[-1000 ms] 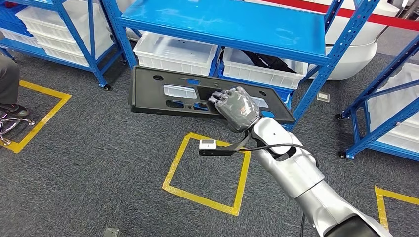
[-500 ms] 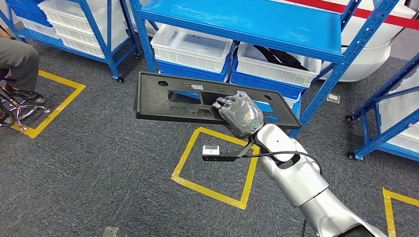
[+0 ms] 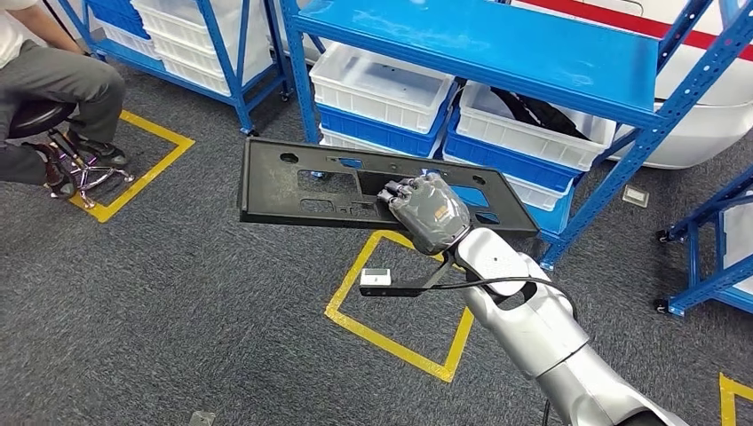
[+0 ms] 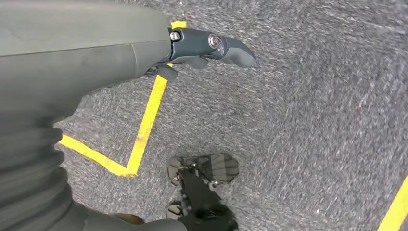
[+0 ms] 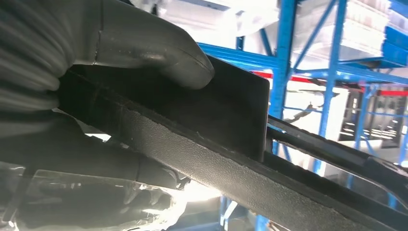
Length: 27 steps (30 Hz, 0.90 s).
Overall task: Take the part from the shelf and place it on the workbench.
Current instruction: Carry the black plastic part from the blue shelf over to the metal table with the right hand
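Black plastic part [image 3: 302, 182] | right hand [image 3: 429, 209] grips its near edge, thumb underneath, keeping it flat for carrying | left hand [image 4: 202, 48] hangs, fingers apart, holding nothing

Silver right arm [image 3: 542, 328], black cable, grey ribbed hand [image 3: 430, 211], darker fingers.
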### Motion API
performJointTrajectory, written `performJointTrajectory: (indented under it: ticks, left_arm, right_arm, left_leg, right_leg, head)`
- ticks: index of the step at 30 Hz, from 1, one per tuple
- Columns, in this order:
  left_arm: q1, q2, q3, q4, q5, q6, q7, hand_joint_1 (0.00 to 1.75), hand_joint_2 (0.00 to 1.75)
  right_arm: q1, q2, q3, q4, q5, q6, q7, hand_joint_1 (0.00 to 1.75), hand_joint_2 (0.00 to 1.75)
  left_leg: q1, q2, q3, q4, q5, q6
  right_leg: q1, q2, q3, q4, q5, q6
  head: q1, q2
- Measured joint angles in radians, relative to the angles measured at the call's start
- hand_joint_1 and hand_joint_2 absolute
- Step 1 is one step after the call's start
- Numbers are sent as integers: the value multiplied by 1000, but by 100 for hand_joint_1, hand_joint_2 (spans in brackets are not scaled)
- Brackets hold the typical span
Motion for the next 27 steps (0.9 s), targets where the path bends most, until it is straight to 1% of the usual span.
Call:
performJointTrajectory:
  ticks: [1, 3, 4, 5, 6, 7, 8, 9, 10, 11, 12, 13, 14, 15, 16, 17, 18, 19, 20, 21, 22, 23, 24, 25, 26, 27]
  left_arm:
    - [-1, 0, 0, 0, 0, 0, 0, 0, 175]
    - [-1, 0, 0, -1, 0, -1, 0, 0, 175]
    - [-1, 0, 0, -1, -1, -1, 1, 0, 175]
    - [-1, -1, 0, -1, -1, -1, 1, 0, 175]
    - [-2, -1, 0, -1, -3, -1, 2, 0, 175]
    - [-3, -1, 0, -2, -5, -1, 2, 0, 175]
    - [-5, 0, 0, -2, -6, -1, 2, 0, 175]
    - [-5, 0, 0, -2, -8, -2, 3, 0, 175]
    - [-5, -1, 0, -2, -9, -2, 4, 0, 175]
    - [-4, -1, 0, -2, -9, -3, 5, 0, 175]
    - [-4, -1, 0, -2, -10, -4, 5, 0, 175]
    - [-4, -1, 0, -2, -10, -5, 6, 0, 175]
    - [-4, -4, 0, -2, -11, -6, 7, 0, 175]
    - [-5, -6, 0, -2, -11, -8, 8, 0, 175]
    - [-5, -8, 0, -2, -12, -9, 9, 0, 175]
    - [-5, -12, 0, -2, -13, -10, 11, 0, 175]
    - [-4, -12, 0, -2, -14, -10, 12, 0, 175]
    - [-3, -13, 0, -2, -15, -10, 13, 0, 175]
    - [-1, -12, 0, -2, -16, -10, 14, 0, 175]
    - [-1, -11, 0, -2, -16, -10, 14, 0, 175]
    - [-1, -10, 0, -2, -16, -10, 14, 0, 175]
    - [-1, -9, 0, -2, -17, -10, 14, 0, 175]
    - [-1, -8, 0, -2, -17, -10, 14, 0, 175]
    - [-1, -7, 0, -2, -17, -10, 15, 0, 175]
    - [0, -6, 0, -2, -17, -10, 15, 0, 175]
    - [0, -4, 0, -2, -17, -10, 15, 0, 175]
  right_arm:
    - [0, 0, -1, -3, 0, 0, 0, 175, 175]
    - [0, -1, -1, -7, 1, 0, 0, 175, 175]
    - [1, -1, -2, -9, 2, 0, 0, 175, 175]
    - [1, -2, -3, -12, 3, 0, 0, 175, 175]
    - [3, -4, -4, -14, 4, 0, 0, 175, 175]
    - [5, -7, -5, -16, 6, 1, 0, 175, 175]
    - [8, -9, -6, -18, 7, 1, 0, 175, 175]
    - [14, -12, -6, -18, 8, 1, 0, 175, 175]
    - [19, -14, -6, -18, 10, 2, 0, 175, 175]
    - [24, -15, -6, -19, 12, 3, 0, 175, 175]
    - [26, -17, -6, -20, 13, 4, 0, 175, 175]
    - [26, -18, -7, -22, 14, 4, 0, 175, 175]
    - [26, -19, -8, -25, 15, 5, 0, 175, 175]
    - [24, -20, -10, -29, 15, 6, 0, 175, 175]
    - [22, -20, -11, -32, 16, 8, 0, 175, 175]
    - [20, -20, -13, -35, 17, 10, 0, 175, 175]
    - [19, -20, -13, -39, 17, 13, 0, 175, 175]
    - [18, -18, -14, -42, 18, 15, 0, 175, 175]
    - [18, -15, -14, -45, 18, 16, 0, 175, 175]
    - [18, -13, -14, -47, 19, 16, 0, 175, 175]
    - [19, -11, -14, -47, 19, 17, 0, 175, 175]
    - [20, -10, -14, -47, 20, 18, 0, 175, 175]
    - [21, -10, -13, -47, 20, 18, 0, 175, 175]
    - [23, -9, -13, -47, 20, 19, 0, 175, 175]
    - [24, -7, -13, -47, 21, 19, 0, 175, 175]
    - [25, -6, -13, -47, 21, 20, 0, 175, 175]
  left_leg:
    - [-4, 4, 5, -16, 2, 8]
    - [-10, -18, -3, -21, 8, 24]
    - [-10, -27, -4, -25, 14, 33]
    - [-9, -37, -4, -30, 19, 42]
    - [-7, -47, -5, -35, 25, 50]
    - [-6, -58, -7, -38, 29, 57]
    - [-5, -70, -10, -38, 32, 61]
    - [-5, -84, -13, -38, 34, 63]
    - [-6, -99, -15, -38, 36, 63]
    - [-6, -113, -17, -38, 39, 63]
    - [-7, -128, -17, -38, 42, 61]
    - [-6, -140, -17, -40, 45, 59]
    - [-5, -152, -17, -41, 48, 55]
    - [-2, -163, -18, -43, 52, 50]
    - [1, -174, -20, -46, 56, 44]
    - [4, -187, -22, -51, 61, 35]
    - [5, -200, -24, -57, 67, 27]
    - [4, -193, -27, -58, 70, 22]
    - [2, -170, -34, -47, 61, 19]
    - [1, -138, -48, -13, 39, 16]
    - [2, -102, -71, 42, 5, 12]
    - [6, -83, -100, 109, -31, 4]
    - [13, -74, -127, 170, -58, -6]
    - [21, -70, -142, 205, -67, -17]
    - [31, -65, -139, 204, -60, -29]
    - [41, -54, -114, 164, -39, -42]
  right_leg:
    - [6, -7, -2, 2, -1, 5]
    - [12, -24, -3, 2, -1, 11]
    - [11, -20, -8, 8, -6, 15]
    - [8, -4, -19, 29, -21, 17]
    - [5, 20, -40, 73, -45, 16]
    - [1, 47, -71, 136, -75, 13]
    - [-1, 63, -104, 209, -104, 10]
    - [-2, 71, -132, 270, -124, 11]
    - [-2, 75, -145, 300, -131, 14]
    - [-1, 78, -139, 290, -121, 19]
    - [1, 86, -110, 235, -98, 22]
    - [5, 103, -71, 160, -71, 21]
    - [9, 127, -31, 82, -46, 16]
    - [15, 148, -1, 24, -29, 7]
    - [21, 161, 14, -7, -20, -2]
    - [25, 162, 19, -22, -15, -10]
    - [26, 150, 24, -32, -9, -17]
    - [17, 135, 32, -45, 1, -20]
    - [7, 122, 42, -60, 13, -25]
    - [-2, 107, 52, -76, 23, -29]
    - [-10, 92, 57, -85, 30, -30]
    - [-10, 77, 60, -89, 32, -34]
    - [-11, 61, 61, -91, 33, -34]
    - [-14, 47, 60, -89, 31, -32]
    - [-19, 33, 58, -84, 28, -27]
    - [-26, 20, 56, -76, 23, -18]
  head:
    - [2, 0]
    - [5, 0]
    - [5, 0]
    - [5, 0]
    - [5, 0]
    - [6, 0]
    - [7, 0]
    - [7, 0]
    - [8, 0]
    - [7, 0]
    - [7, 0]
    - [7, 0]
    - [6, 0]
    - [6, 0]
    - [7, 0]
    - [8, 0]
    - [10, 0]
    - [10, 0]
    - [10, 0]
    - [6, 0]
    - [3, 0]
    - [0, 0]
    - [-2, 0]
    - [-2, 0]
    - [-2, 0]
    - [-3, 0]
